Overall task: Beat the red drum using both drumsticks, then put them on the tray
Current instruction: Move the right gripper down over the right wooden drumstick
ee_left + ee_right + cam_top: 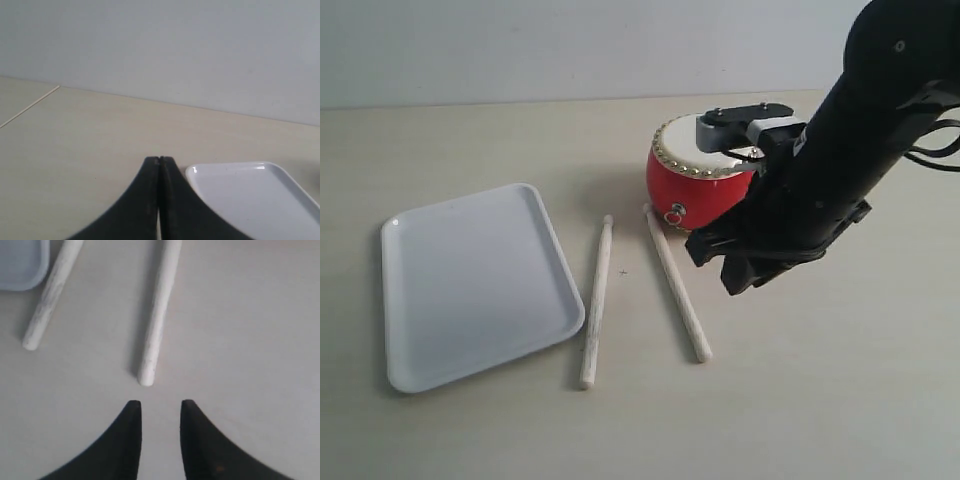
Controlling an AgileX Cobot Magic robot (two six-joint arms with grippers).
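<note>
The red drum (703, 192) with its cream skin stands at the back, partly hidden by my right arm. Two pale drumsticks lie flat on the table in front of it, the left drumstick (596, 300) beside the white tray (470, 285) and the right drumstick (676, 282) running from the drum toward the front. My right gripper (738, 278) hangs open just right of that stick. In the right wrist view the gripper (159, 405) is empty, with the near end of the stick (159, 315) just ahead of its fingertips. My left gripper (159, 160) is shut and empty, and is out of the exterior view.
The tray (250, 200) lies just beyond and to one side of my left gripper. The other stick (52, 290) and a tray corner (20, 265) show in the right wrist view. A pale wall backs the beige table (820, 400).
</note>
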